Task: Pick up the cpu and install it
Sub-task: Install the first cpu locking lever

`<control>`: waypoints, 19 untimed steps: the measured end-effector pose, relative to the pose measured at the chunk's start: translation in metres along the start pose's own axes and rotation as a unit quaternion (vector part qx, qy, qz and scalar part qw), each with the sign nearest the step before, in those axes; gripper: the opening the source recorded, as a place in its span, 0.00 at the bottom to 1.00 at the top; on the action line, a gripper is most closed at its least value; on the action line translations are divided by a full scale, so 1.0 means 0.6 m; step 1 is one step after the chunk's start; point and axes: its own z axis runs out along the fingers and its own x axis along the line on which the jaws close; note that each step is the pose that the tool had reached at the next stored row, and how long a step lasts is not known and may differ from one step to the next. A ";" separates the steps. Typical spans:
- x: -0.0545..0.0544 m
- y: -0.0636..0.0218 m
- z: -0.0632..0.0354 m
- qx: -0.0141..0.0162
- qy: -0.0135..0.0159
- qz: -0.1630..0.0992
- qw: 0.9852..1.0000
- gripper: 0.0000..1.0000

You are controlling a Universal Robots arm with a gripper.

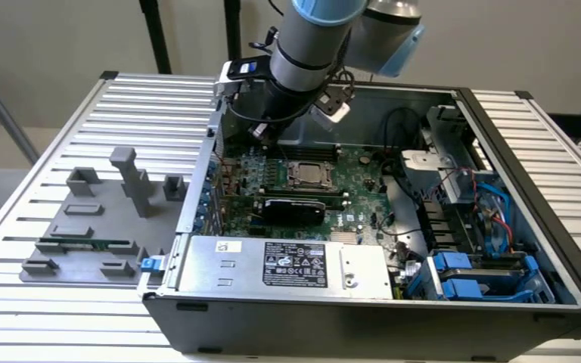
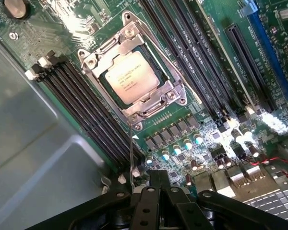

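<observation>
The silver-and-blue jointed robot arm (image 1: 316,38) reaches down into the open dark-grey computer case (image 1: 371,318) near its far wall. The black gripper (image 2: 158,179) has its jaws fully closed, finger against finger, with nothing held between them.

The cpu (image 2: 132,77), a small flat square chip with a silvery-grey metal top plate, lies seated inside the metal-rimmed square socket frame (image 2: 170,96) on the green motherboard (image 1: 356,215). In the exterior view the cpu (image 1: 308,174) lies just below the gripper end of the arm.

Surrounding components:
- Long black memory slots (image 2: 86,115) run along both sides of the socket frame.
- A row of small cylindrical capacitors (image 2: 187,143) stands between the socket frame and the gripper.
- A thin upright metal lever (image 2: 131,153) rises beside the socket corner nearest the gripper.
- A silver rectangular power supply (image 1: 281,265) with a black label occupies the near edge of the case.
- Blue plastic drive brackets (image 1: 462,276) and bundled cables fill the case toward the exterior view's right.

The case rests on a ribbed aluminium table (image 1: 58,302). A grey fixture plate (image 1: 94,219) with upright blocks stands on the table at the exterior view's left and carries a long narrow green memory stick (image 1: 87,244). A plain beige wall (image 1: 48,38) lies behind.
</observation>
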 end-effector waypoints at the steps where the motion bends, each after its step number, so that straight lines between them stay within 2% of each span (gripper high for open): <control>1: -0.001 -0.002 0.003 0.000 0.001 0.002 1.000 0.11; 3: -0.003 -0.007 0.007 0.000 0.002 0.005 1.000 0.11; 4: -0.005 -0.009 0.008 0.000 0.004 0.006 1.000 0.11; 5: -0.006 -0.010 0.009 0.001 0.007 0.008 1.000 0.11; 12: -0.007 -0.010 0.011 0.012 0.037 0.021 0.999 0.11; 15: -0.007 -0.010 0.011 0.014 0.044 0.029 0.998 0.11; 19: -0.007 -0.011 0.007 0.017 0.053 0.035 0.998 0.11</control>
